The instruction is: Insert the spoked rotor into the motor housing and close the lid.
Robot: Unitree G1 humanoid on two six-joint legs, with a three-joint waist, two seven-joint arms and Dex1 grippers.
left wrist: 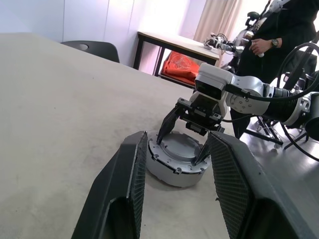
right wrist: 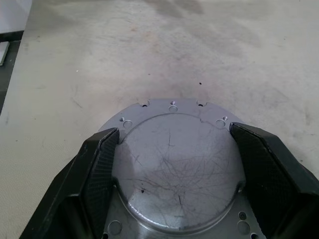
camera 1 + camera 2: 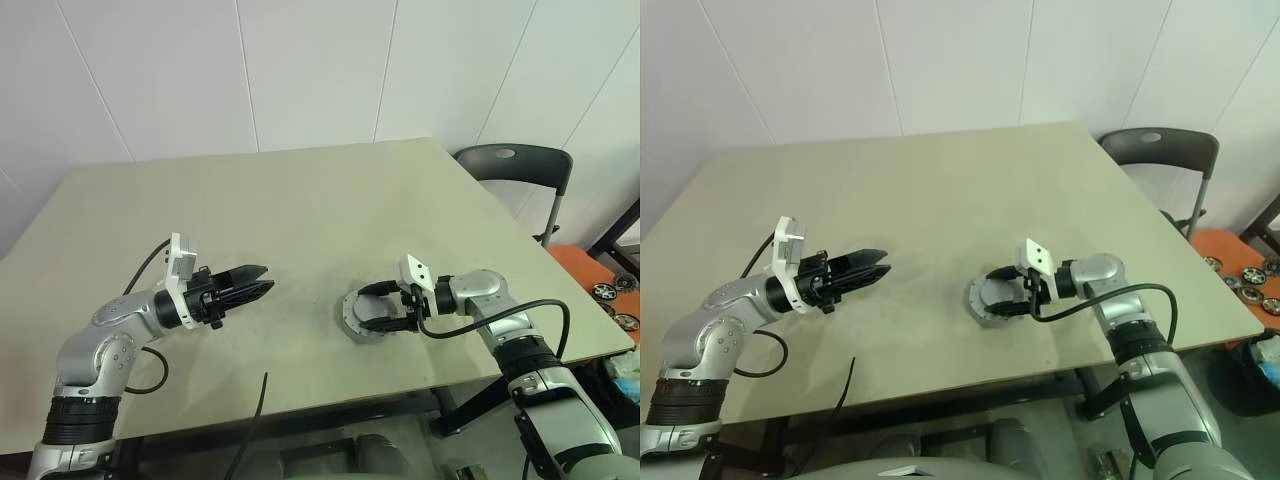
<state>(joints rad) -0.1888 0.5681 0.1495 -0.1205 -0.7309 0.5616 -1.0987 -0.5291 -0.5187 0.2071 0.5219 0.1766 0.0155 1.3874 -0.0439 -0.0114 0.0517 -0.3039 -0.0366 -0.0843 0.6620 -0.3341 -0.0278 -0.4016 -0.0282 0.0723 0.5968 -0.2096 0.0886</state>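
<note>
A round grey metal motor housing [image 1: 169, 173] stands on the table [image 3: 300, 200], right of centre and near the front edge. The lid [image 2: 174, 169], a scratched raised disc with a flange of screw holes, sits on top of it. The spoked rotor is hidden. My right gripper [image 3: 365, 310] reaches in from the right, its two fingers pressed against opposite sides of the raised lid. My left gripper [image 3: 268, 278] hovers a hand's width to the left of the housing. It points at the housing, fingers apart and nothing between them.
A dark chair [image 3: 515, 165] stands behind the table's right corner. A black cable [image 3: 255, 410] hangs over the front edge. In the left wrist view a person in dark clothes [image 1: 279, 30] stands to the right of a second table [image 1: 174, 42].
</note>
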